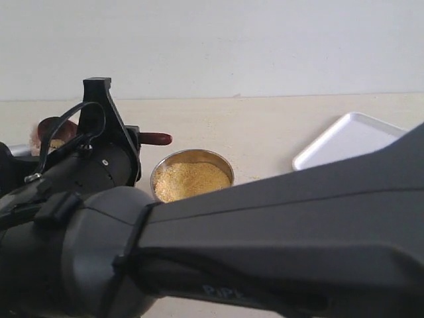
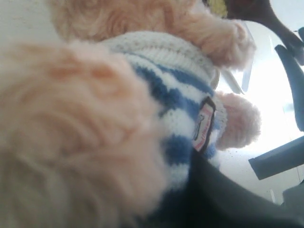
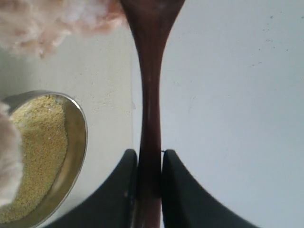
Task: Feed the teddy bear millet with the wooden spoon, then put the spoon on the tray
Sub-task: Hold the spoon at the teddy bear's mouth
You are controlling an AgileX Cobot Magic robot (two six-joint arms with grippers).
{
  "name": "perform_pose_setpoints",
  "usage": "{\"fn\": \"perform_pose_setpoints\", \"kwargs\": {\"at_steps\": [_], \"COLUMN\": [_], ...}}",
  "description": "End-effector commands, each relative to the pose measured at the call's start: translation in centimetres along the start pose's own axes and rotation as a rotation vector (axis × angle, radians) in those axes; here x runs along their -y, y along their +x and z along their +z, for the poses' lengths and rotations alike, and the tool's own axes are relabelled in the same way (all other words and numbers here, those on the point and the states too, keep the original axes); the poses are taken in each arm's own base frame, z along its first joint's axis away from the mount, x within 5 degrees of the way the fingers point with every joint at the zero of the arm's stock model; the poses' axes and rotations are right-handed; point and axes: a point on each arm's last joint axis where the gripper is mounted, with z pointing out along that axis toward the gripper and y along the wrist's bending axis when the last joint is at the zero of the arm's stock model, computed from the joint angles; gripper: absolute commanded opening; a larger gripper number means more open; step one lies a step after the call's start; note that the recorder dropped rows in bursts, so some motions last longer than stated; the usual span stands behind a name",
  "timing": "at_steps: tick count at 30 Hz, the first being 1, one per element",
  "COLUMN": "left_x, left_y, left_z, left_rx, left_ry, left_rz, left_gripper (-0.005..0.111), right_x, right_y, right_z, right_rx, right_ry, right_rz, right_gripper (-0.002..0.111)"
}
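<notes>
"Jaws first, left to right — what did they have?"

"Of the left gripper only a dark edge showed, pressed against the bear. Fur filled that wrist view, so I couldn't tell whether it was clenched on the toy. The right gripper, across the middle on the left side, was clamped on the thin handle of the spoon, a finger on each side."

"And where did things lie?"

"The bear was at the far left, the spoon's bowl up by its fur. Next came the steel bowl heaped with millet, then open table, then the tray well apart at the right — the spoon not yet on it."

"What could have gone wrong?"

"I judged the handle slim and glossy, pinched at one narrow spot, so it could have twisted and tipped grains onto the striped shirt. The way to the tray led over the steel bowl; too low a pass could have knocked its rim and scattered millet."

"Anything hidden?"

"Plenty. The right arm blocked the near part of the outside view and cut off the tray's near edge. I couldn't make out the bear's mouth, so whether the spoon met it I couldn't say. A yellow patch by the spoon's bowl may have been grains, but it was too blurred to be sure."
</notes>
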Motion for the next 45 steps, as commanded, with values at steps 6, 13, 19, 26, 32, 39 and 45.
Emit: {"fn": "perform_pose_setpoints", "kwargs": {"at_steps": [6,13,19,26,32,39,45], "left_x": [0.2,0.2,0.2,0.2,0.2,0.2,0.2], "left_y": [-0.3,-0.3,-0.3,-0.3,-0.3,-0.3,-0.3], "left_z": [-0.1,-0.1,-0.1,-0.1,-0.1,-0.1,-0.1], "left_rx": [0.021,0.021,0.021,0.021,0.021,0.021,0.021], "left_ry": [0.019,0.019,0.019,0.019,0.019,0.019,0.019], "left_rz": [-0.006,-0.006,-0.006,-0.006,-0.006,-0.006,-0.006], "left_gripper": [0.005,0.005,0.005,0.005,0.005,0.005,0.005], "right_x": [0.7,0.8,2.1,3.0,4.1,3.4,2.5], "right_y": [0.3,0.2,0.5,1.4,2.5,1.8,2.2], "right_z": [-0.5,-0.5,-1.1,-1.2,-1.4,-2.0,-1.7], "right_rx": [0.042,0.044,0.054,0.031,0.003,0.037,0.028], "right_ry": [0.121,0.136,0.156,0.096,0.014,0.071,0.076], "right_rz": [-0.14,-0.202,-0.183,-0.117,0.02,-0.091,-0.175], "right_gripper": [0.0,0.0,0.0,0.0,0.0,0.0,0.0]}}
